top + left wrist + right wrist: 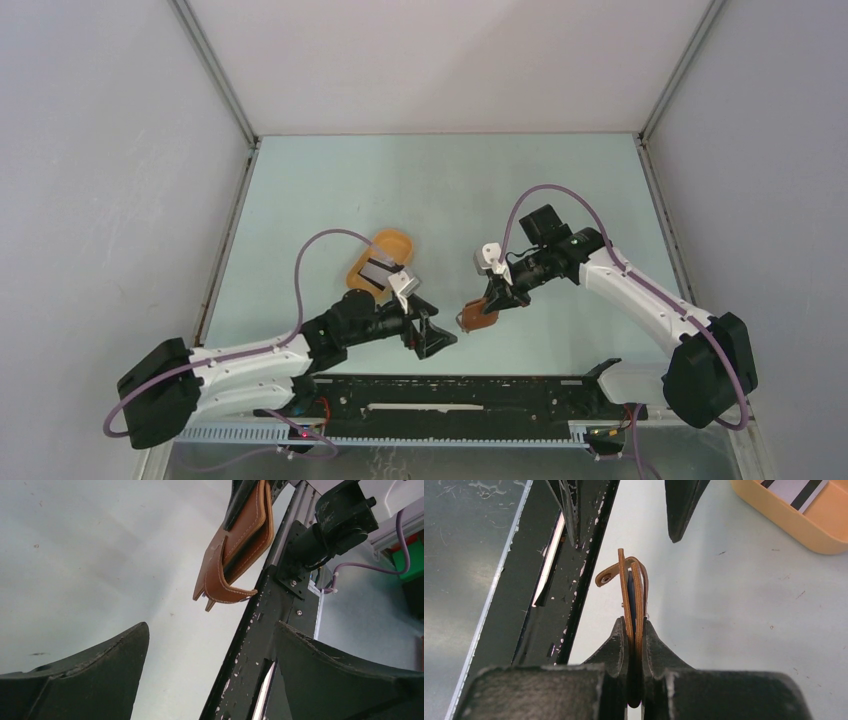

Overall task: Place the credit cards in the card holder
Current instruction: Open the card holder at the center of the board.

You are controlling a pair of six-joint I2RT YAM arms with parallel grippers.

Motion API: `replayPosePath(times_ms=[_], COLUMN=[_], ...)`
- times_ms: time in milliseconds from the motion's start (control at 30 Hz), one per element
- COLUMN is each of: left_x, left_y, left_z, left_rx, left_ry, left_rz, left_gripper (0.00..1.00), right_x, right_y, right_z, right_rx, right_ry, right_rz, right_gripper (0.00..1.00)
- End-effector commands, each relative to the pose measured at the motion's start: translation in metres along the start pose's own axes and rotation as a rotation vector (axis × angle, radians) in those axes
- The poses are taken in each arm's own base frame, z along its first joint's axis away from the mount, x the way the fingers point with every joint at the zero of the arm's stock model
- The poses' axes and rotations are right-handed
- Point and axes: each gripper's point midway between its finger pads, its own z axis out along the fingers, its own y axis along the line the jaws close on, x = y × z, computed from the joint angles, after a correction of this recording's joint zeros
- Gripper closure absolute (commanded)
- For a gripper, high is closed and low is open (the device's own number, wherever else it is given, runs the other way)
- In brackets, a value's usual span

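The right end effector (634,630) is clamped tight on the folded card holder (636,580), pinching both leaves flat between its fingers. It probably does so to hold the wallet clear of the table (450,190) and steady, with a free edge offered to the other arm. The holder hangs off to the right-arm side of the orange-yellow tray (405,240) and nearer the arm bases than the tray is. The left end effector (432,335) sits on that same near side of the tray, just beside the holder, with its jaws spread wide and nothing between them. That posture suits reaching for a card or for a leaf of the wallet. The credit cards (378,268), white and grey with dark stripes, lie inside the tray. The holder is tan-brown leather with pale stitching along its border. A short strap with a small metal stud curls off one edge. Something dark shows between the leaves, but I cannot tell whether it is lining or a card.
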Motion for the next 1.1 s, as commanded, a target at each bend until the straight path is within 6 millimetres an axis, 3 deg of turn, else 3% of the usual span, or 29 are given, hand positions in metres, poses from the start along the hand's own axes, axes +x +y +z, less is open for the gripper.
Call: replayPosePath(times_ms=[0,267,500,900,1067], left_x=[-0.050,-0.056,-0.052,-0.034,-0.034], left_y=[-0.021,-0.012,-0.007,0.026,0.030], left_z=[0.013,0.031,0.042,0.021,0.016], left_rx=[0.058,-0.015,-0.047,-0.215,-0.237], left_ry=[-0.129,-0.139,-0.110,-0.064,-0.067], left_rz=[0.049,-0.002,-0.022,0.017,0.042], left_gripper=[0.03,0.03,0.15,0.26,0.30], right_x=[-0.010,-0.012,-0.012,-0.011,-0.011], right_y=[0.004,0.003,0.002,0.002,0.003], right_z=[0.001,0.001,0.002,0.002,0.004], right_rx=[-0.021,-0.017,-0.018,-0.017,-0.027], right_ry=[-0.037,-0.043,-0.046,-0.044,-0.043], right_rz=[-0.042,-0.026,-0.015,-0.007,-0.003], right_gripper=[1.00,1.00,1.00,1.00,0.99])
